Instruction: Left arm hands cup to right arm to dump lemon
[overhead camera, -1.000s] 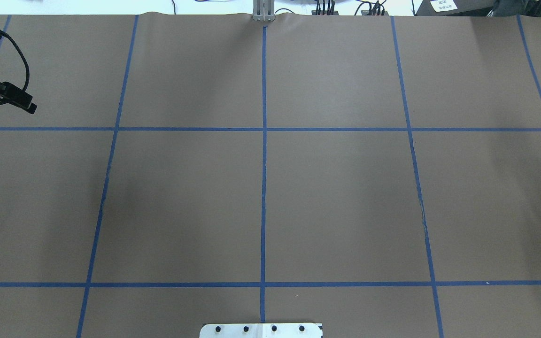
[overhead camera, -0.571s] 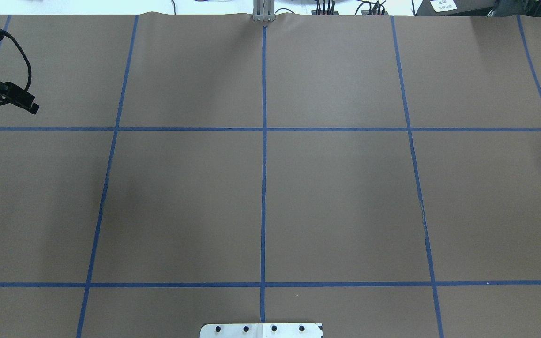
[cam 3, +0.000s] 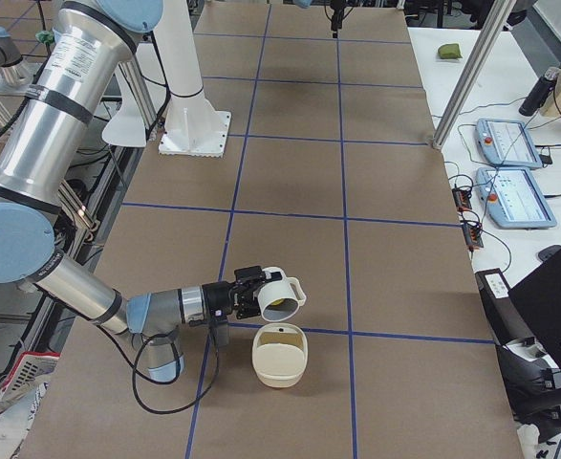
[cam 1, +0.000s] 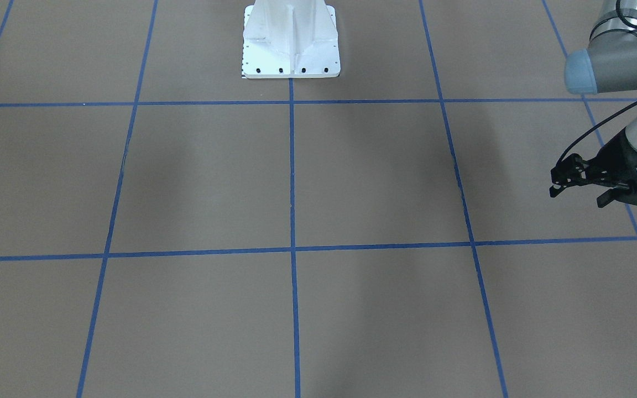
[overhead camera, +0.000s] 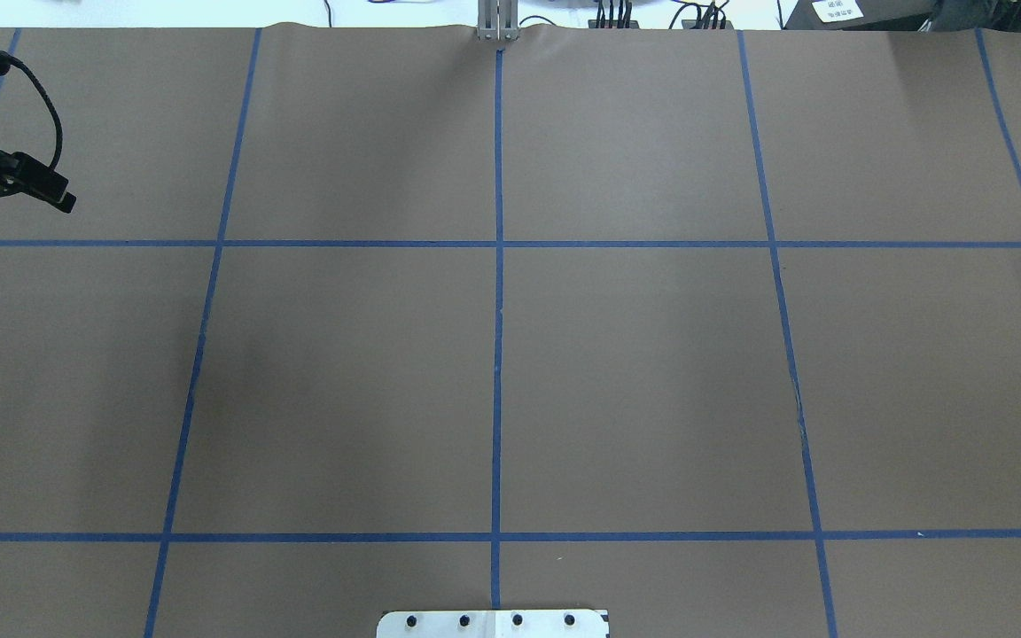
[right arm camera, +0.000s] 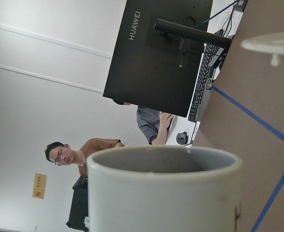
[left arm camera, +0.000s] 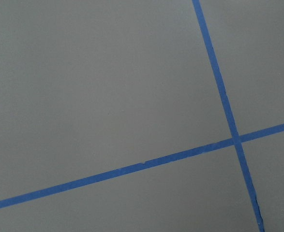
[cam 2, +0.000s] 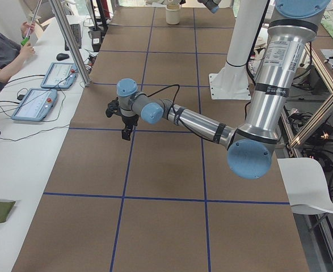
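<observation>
My right arm (cam 3: pixel 89 295) held the cup (cam 3: pixel 278 292) near the right end of the bench (cam 3: pixel 385 287). The cup was tipped onto its side, with its mouth turned toward a cream bowl (cam 3: pixel 278 376) standing just below it, which I judged was to let the fruit fall into the bowl rather than onto the paper. A yellow-green patch low in the mouth looked like the lemon (cam 3: pixel 280 307), not yet out. My right gripper (cam 3: pixel 245 287) sat against the cup's side wall, but from that side view I could not tell how its fingers stood. My left arm (cam 2: pixel 194 119) was parked well apart, toward the far left corner and out of the pour. The left gripper (cam 1: pixel 577 196) had its fingers spread and carried nothing, so I judged the handover done. Against a second before, that gripper had barely moved, its tip only creeping a touch farther in from the left edge.
</observation>
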`<state>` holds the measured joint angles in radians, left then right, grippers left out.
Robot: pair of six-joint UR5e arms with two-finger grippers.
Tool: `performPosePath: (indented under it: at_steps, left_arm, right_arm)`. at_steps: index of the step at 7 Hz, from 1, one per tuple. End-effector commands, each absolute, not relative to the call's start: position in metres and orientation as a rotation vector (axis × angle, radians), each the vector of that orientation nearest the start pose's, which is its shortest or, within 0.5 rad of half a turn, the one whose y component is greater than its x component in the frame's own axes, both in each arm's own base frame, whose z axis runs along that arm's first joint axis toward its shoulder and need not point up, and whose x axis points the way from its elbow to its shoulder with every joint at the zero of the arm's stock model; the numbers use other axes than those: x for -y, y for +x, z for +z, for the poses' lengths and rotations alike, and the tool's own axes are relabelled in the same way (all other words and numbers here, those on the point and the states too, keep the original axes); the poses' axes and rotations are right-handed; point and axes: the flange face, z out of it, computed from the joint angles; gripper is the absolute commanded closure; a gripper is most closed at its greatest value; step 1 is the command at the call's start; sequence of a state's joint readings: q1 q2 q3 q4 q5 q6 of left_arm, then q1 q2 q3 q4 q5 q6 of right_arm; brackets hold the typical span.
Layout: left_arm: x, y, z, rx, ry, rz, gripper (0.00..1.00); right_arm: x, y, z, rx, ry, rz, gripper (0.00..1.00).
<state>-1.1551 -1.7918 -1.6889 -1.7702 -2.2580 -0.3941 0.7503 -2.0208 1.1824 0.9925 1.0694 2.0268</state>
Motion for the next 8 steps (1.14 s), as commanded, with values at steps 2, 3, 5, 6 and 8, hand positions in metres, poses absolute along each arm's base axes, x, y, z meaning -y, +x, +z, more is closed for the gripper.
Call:
performPosePath:
  at_steps: [2, 3, 5, 6, 8]
  left_arm:
    - [0.567, 0.174, 0.460, -0.821, 0.214, 0.206, 0.00]
    - [0.567, 0.174, 0.458, -0.822, 0.218, 0.208, 0.00]
    - [0.566, 0.170, 0.453, -0.824, 0.227, 0.206, 0.00]
    - [0.564, 0.168, 0.452, -0.826, 0.232, 0.206, 0.00]
    - [0.563, 0.167, 0.450, -0.826, 0.235, 0.206, 0.00]
  right_arm:
    - [0.231, 0.016, 0.723, 1.972, 0.434, 1.423, 0.76]
    - [0.231, 0.025, 0.726, 2.040, 0.343, 1.540, 0.76]
    - [0.246, 0.022, 0.720, 2.165, 0.232, 1.634, 0.77]
    - [0.247, 0.024, 0.719, 2.223, 0.123, 1.700, 0.78]
    - [0.244, 0.040, 0.720, 2.342, -0.056, 1.838, 0.77]
